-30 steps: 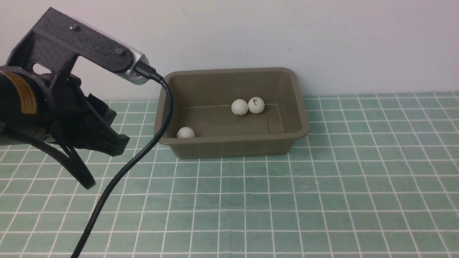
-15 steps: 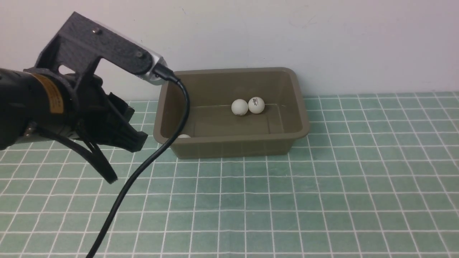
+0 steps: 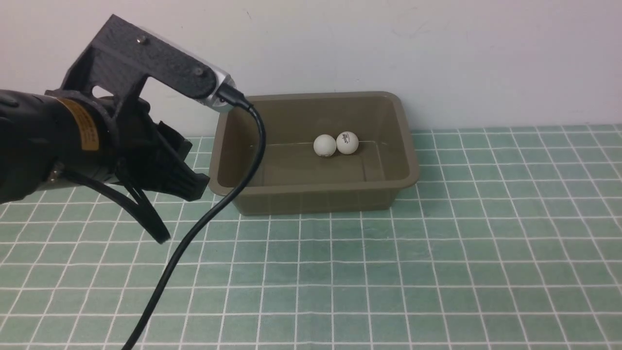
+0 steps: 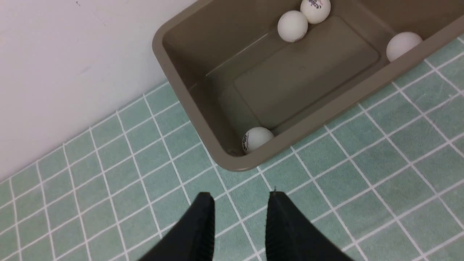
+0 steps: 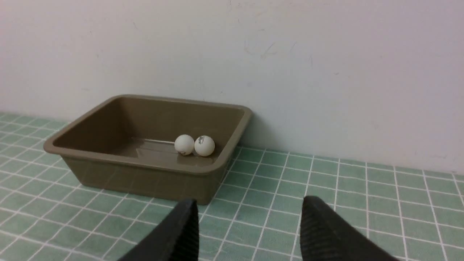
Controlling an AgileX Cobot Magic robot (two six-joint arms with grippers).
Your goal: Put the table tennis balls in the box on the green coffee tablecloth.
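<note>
The olive-brown box (image 3: 316, 199) stands on the green coffee tablecloth (image 3: 388, 272) against the back wall. In the front view two table tennis balls (image 3: 324, 145) (image 3: 347, 142) touch each other near the box's far wall. The left wrist view shows all four balls inside the box (image 4: 308, 72): that pair (image 4: 292, 25) (image 4: 315, 9), one by the near wall (image 4: 402, 45) and one with a logo in a corner (image 4: 255, 138). My left gripper (image 3: 194, 187) (image 4: 240, 195) is only partly open and empty, above the cloth just outside the box's left corner. My right gripper (image 5: 250, 204) is open and empty, apart from the box (image 5: 145, 177).
A white wall rises right behind the box. A black cable (image 3: 194, 233) hangs from the left wrist camera across the box's front left corner. The cloth stretches in front of and to the right of the box.
My left arm has moved right, closer to the box's left side. The ball at the box's near left no longer shows in the front view.
</note>
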